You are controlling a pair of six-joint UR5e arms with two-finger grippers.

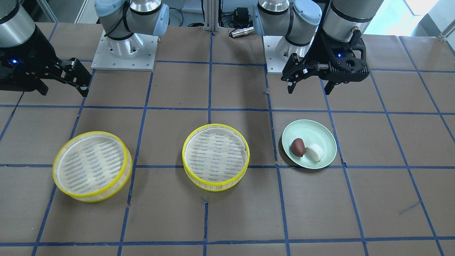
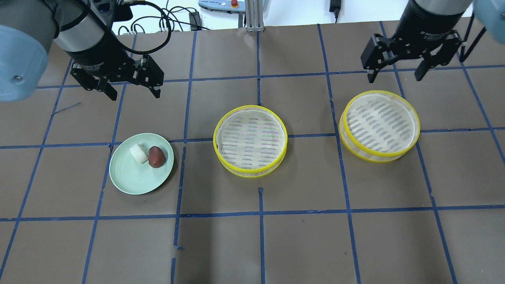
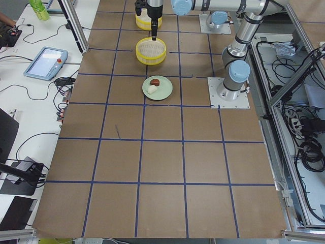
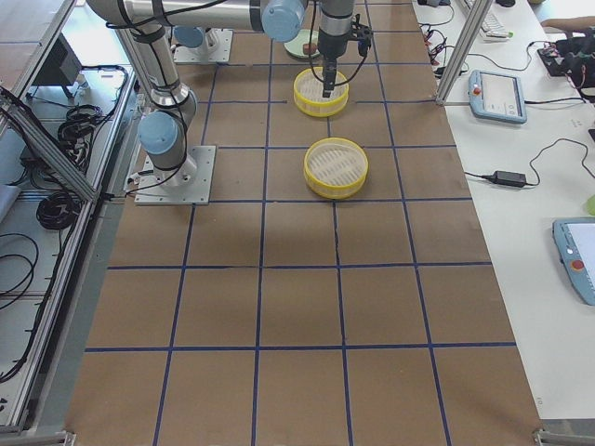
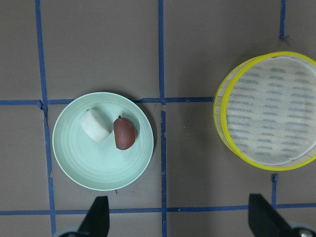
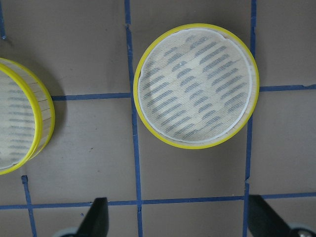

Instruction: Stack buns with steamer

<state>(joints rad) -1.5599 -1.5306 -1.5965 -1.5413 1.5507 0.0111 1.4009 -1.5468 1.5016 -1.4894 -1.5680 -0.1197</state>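
buns lie together on the green plate, well clear of the wide-spread, empty left pincer.

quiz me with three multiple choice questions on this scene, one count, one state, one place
1. How many steamers are there? A one B two C three
2. The left gripper is: A open B shut on a bun C shut on a steamer
3. The white bun and brown bun lie: A in a steamer B on the plate C in the left gripper
Answers: 1 B, two yellow-rimmed ones show. 2 A, its fingers are spread with nothing between. 3 B, both sit side by side on the green plate.
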